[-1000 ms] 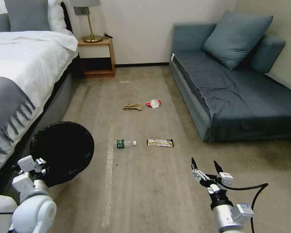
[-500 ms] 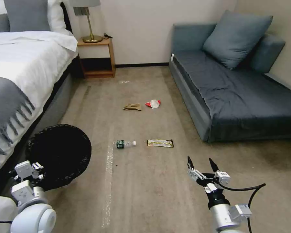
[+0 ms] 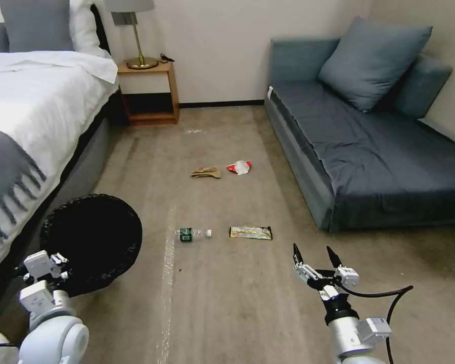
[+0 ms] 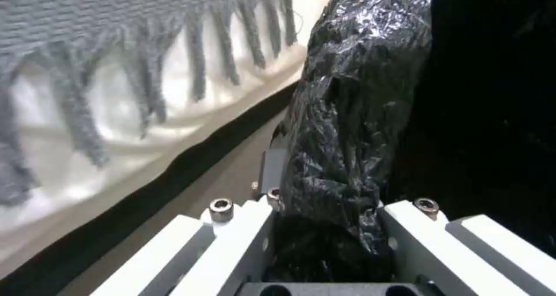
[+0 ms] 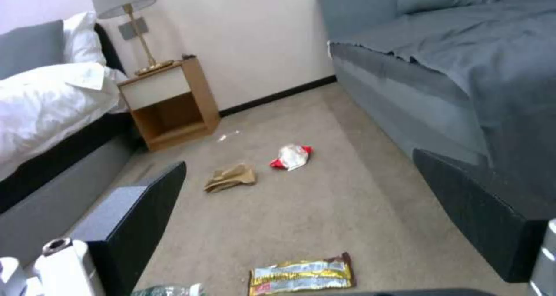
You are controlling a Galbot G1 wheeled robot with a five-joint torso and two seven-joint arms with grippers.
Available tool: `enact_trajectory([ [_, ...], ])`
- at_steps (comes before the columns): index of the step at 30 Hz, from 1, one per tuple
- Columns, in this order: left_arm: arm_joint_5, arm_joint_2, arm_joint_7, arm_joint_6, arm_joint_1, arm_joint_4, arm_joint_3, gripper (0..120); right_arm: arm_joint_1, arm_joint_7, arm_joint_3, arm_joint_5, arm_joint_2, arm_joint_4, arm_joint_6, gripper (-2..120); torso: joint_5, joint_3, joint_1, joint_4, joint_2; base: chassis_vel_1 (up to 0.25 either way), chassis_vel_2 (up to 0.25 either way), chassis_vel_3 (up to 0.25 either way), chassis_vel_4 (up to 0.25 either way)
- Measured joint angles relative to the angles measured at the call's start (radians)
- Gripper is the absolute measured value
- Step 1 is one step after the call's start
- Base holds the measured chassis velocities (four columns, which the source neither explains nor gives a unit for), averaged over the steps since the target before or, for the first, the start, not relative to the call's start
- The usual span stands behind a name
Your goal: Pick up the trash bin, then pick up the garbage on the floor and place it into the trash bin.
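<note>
Left gripper (image 3: 53,265) jaws clamped on the black-bagged rim of the trash bin (image 3: 93,240); left wrist view shows crinkly bag plastic pinched between the white fingers (image 4: 232,239). Right gripper (image 3: 316,260) jaws spread wide, holding nothing, hanging above the carpet.

Landmark = the sofa (image 3: 369,146). Counts: 1 trash bin, 4 garbage pieces, 2 grippers.

Bin is well apart from the sofa, across the carpet beside the bed (image 3: 30,116), mouth tipped toward the room, held off to the robot's left.

Garbage, all on the carpet:
- snack wrapper (image 3: 251,232), yellow and dark, flat, near the sofa's front corner; print on it unreadable
- bottle (image 3: 192,234), clear, green label, white cap, lying on its side just beyond the snack wrapper from the sofa; label text too small to read
- red-and-white wrapper (image 3: 239,167), crumpled, near the sofa's long front edge, further toward the wall
- tan paper (image 3: 206,173), crumpled, just beside the red-and-white wrapper, on its side away from the sofa

Right gripper is nearest the snack wrapper, not touching it, off the sofa's front corner toward the robot
</note>
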Motion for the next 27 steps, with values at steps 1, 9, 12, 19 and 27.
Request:
enact_trajectory([
  [1, 0.000, 0.001, 0.000, -0.001, -0.003, 0.005, 0.000, 4, 0.002, 0.000, 0.000, -0.002, 0.001, -0.003, 0.001, 100, 0.0000, 0.000, 0.000, 0.0000, 0.000, -0.084, 0.089, 0.107, -0.091],
  [9, -0.003, 0.006, 0.000, -0.009, -0.014, 0.029, 0.001, 4, 0.012, -0.004, 0.000, -0.011, 0.004, -0.016, 0.005, 100, 0.0000, 0.000, 0.000, 0.0002, 0.000, -0.083, 0.098, 0.093, -0.086],
  [12, -0.003, 0.006, 0.000, -0.010, -0.021, 0.036, 0.002, 4, 0.016, -0.004, 0.001, -0.012, 0.004, -0.019, 0.005, 100, 0.0000, 0.000, 0.000, 0.0002, 0.000, -0.092, 0.109, 0.104, -0.079],
  [19, -0.004, 0.007, 0.000, -0.012, -0.029, 0.046, 0.003, 4, 0.022, -0.007, 0.004, -0.014, -0.001, -0.026, 0.006, 100, 0.0000, 0.000, 0.000, 0.0001, 0.000, -0.100, 0.106, 0.091, -0.094],
  [27, -0.003, 0.005, 0.000, -0.016, -0.033, 0.053, 0.004, 4, 0.027, -0.010, 0.006, -0.018, -0.005, -0.035, 0.008, 100, 0.0000, 0.000, 0.000, 0.0001, 0.000, -0.102, 0.093, 0.097, -0.097],
])
